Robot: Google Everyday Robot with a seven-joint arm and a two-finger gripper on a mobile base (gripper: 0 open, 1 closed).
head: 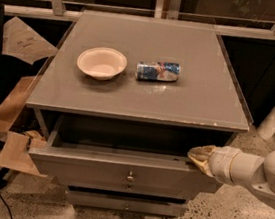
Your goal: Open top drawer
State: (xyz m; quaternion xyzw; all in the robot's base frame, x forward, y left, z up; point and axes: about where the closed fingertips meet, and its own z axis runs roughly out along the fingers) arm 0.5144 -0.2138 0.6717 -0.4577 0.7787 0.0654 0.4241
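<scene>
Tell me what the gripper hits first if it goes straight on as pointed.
Pointing left, the gripper sits at the right end of the top drawer; it would likely meet its front edge first, though depth is unclear.

pincer [195,156] at right corner of top drawer [89,168], tabletop [189,100] overhanging above, open gap between them
</scene>
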